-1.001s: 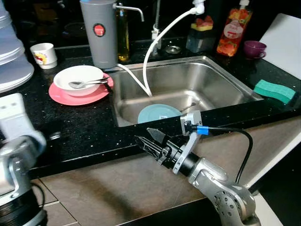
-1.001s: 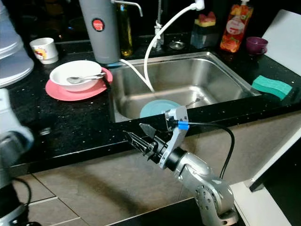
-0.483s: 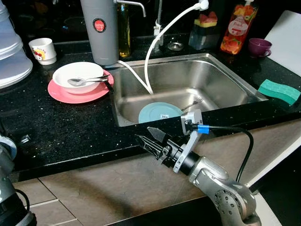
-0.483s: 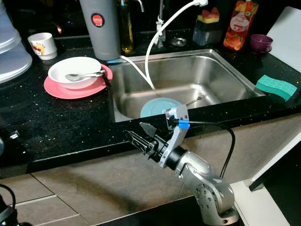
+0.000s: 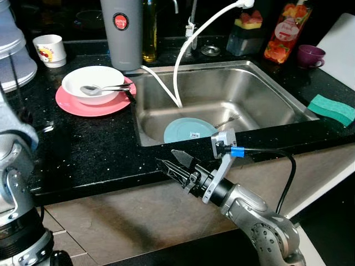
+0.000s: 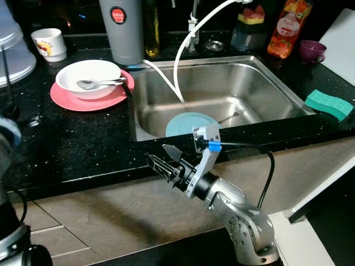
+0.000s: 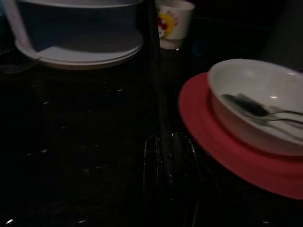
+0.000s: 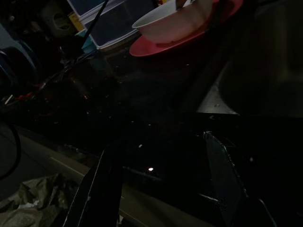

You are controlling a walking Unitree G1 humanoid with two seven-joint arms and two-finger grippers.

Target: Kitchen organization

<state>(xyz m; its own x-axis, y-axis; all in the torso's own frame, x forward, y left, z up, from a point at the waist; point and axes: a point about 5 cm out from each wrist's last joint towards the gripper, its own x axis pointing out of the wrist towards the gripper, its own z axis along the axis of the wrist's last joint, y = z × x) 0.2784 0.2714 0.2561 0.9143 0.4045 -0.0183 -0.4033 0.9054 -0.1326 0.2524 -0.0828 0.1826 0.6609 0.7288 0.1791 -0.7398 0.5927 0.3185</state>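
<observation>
1. The black speckled table (image 5: 94,149) runs across the head views, with a brown tiled front below its edge.
2. A steel sink (image 5: 260,94) is set into the table; a white hose (image 5: 186,50) curves down into it from the tap area.
3. On the left edge of the table stands a stack of pale plastic containers (image 5: 14,55), also seen in the left wrist view.
4. A tall grey jug (image 5: 121,33) with a red round label stands behind the sink's left corner.
5. The right arm reaches out below the table's front edge; the right tool (image 5: 173,165) has its two black fingers spread apart and holds nothing.
6. The left arm rises at the left margin; its tool (image 7: 169,156) shows dimly over the dark table near the pink plate, and I cannot tell how far it is open.
7. A pink plate (image 5: 75,105) lies on the table left of the sink, carrying a white bowl (image 5: 91,86).
8. A light blue plate (image 5: 188,131) lies on the sink floor near the front wall, with a fork (image 5: 227,120) just beside it.
9. A green sponge (image 5: 331,108) lies on the table right of the sink.
10. An orange bottle (image 5: 280,36) stands behind the sink.
11. A white mug (image 5: 49,50) with a printed picture sits behind the pink plate.
12. A purple cup (image 5: 309,55) sits at the far right.
13. A spoon (image 5: 100,88) rests in the white bowl.
</observation>
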